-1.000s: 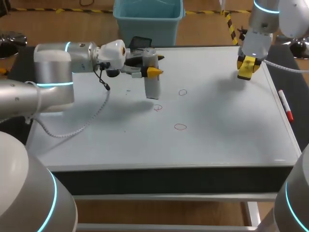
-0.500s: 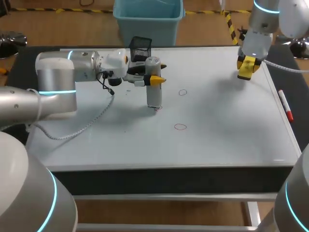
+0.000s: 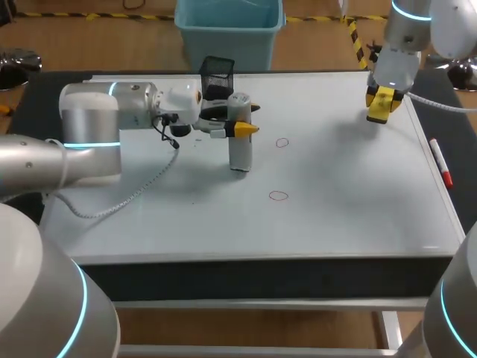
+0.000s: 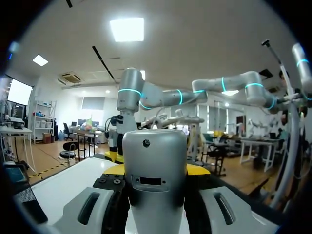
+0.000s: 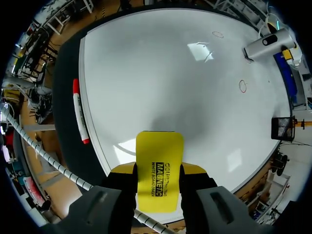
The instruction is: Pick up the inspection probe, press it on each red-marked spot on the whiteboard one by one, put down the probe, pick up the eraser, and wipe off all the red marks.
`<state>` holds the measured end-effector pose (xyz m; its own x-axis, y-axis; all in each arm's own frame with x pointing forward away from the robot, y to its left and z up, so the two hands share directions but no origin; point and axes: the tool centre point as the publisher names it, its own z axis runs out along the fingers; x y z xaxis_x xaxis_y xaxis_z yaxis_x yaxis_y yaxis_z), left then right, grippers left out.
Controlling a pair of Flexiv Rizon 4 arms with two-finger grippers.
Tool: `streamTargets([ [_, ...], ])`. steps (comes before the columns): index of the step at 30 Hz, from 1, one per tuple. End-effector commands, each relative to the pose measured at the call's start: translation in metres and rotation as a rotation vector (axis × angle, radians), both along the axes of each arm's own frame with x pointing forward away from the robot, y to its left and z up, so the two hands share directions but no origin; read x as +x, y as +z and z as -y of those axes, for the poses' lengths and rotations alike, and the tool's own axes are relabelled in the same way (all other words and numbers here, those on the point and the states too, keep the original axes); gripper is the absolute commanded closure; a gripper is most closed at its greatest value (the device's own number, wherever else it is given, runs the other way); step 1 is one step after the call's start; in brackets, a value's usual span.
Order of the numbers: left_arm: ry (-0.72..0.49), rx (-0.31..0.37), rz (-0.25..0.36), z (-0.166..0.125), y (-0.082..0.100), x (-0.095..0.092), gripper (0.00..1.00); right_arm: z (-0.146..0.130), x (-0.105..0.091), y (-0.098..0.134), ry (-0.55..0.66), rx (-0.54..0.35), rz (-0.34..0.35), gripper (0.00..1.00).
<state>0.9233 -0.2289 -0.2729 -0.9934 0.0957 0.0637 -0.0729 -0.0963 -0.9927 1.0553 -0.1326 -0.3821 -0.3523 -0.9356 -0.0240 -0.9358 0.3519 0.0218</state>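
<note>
My left gripper (image 3: 240, 125) is shut on the grey inspection probe (image 3: 239, 149), which stands upright with its lower end on the whiteboard (image 3: 335, 216). Two red circles show beside it, one just to its right (image 3: 282, 142) and a nearer one (image 3: 278, 196). In the left wrist view the probe (image 4: 155, 165) fills the gap between that gripper's (image 4: 155, 171) fingers. My right gripper (image 3: 381, 103) hangs over the far right of the board, shut on the yellow eraser (image 5: 159, 170). From there the probe (image 5: 265, 45) and both red circles (image 5: 243, 86) (image 5: 218, 34) lie far ahead.
A red marker (image 3: 441, 164) lies along the board's right edge, also seen beside my right gripper (image 5: 80, 117). A black mesh pen holder (image 3: 216, 73) stands at the back, just behind my left gripper.
My left arm has shifted a little to the right and set the probe upright on the board, covering the red mark that showed under it. The right arm has stayed still.
</note>
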Motion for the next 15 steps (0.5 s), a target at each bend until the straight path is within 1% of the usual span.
streamTargets([
  [1,-0.013,0.000,0.000,0.0028,-0.0045,0.0041,1.00,0.0005,-0.0001,0.0014,0.002,-0.004,0.001,1.00],
  [15,-0.019,0.011,0.000,0.0036,-0.0092,0.0038,1.00,0.0005,-0.0001,0.0014,0.002,-0.004,0.001,1.00],
])
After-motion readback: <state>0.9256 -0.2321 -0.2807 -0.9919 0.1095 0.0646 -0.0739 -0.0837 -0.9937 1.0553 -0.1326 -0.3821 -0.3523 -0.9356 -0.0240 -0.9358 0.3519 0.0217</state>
